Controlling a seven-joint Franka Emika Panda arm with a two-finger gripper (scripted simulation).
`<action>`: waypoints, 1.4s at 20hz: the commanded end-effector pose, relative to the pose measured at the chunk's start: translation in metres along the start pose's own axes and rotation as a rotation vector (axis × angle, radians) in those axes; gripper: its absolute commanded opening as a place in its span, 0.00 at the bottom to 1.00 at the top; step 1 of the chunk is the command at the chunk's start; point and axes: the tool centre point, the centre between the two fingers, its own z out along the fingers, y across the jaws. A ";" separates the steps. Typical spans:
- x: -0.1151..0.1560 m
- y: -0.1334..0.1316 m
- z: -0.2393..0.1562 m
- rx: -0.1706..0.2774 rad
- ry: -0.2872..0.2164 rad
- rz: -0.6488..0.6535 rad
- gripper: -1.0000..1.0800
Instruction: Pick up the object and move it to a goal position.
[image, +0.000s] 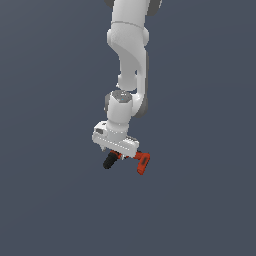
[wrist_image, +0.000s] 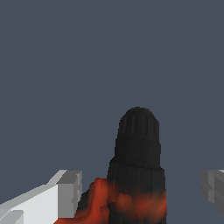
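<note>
The drill (image: 126, 159) is red-orange, with its black chuck tip (image: 108, 161) toward the exterior view's left and its boxy red battery base (image: 143, 163) toward the right. It lies crosswise directly under my white hand. My gripper (image: 122, 154) straddles its middle, and the fingers are mostly hidden behind it. In the wrist view the black chuck (wrist_image: 138, 144) and the red body (wrist_image: 103, 203) fill the space between my fingers. One finger (wrist_image: 70, 192) touches the red body. The other finger (wrist_image: 213, 188) shows a gap beside the chuck. The gripper (wrist_image: 141, 194) looks open around the drill.
The white arm (image: 129, 45) rises straight above the hand to the frame's top edge. Everything around is a uniform grey-blue with no edges, other objects or markers in view.
</note>
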 end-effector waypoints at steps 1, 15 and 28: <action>0.001 0.002 0.003 -0.001 0.015 0.012 1.00; 0.001 0.003 0.022 -0.001 0.024 0.019 1.00; 0.001 0.003 0.032 -0.001 0.024 0.020 0.00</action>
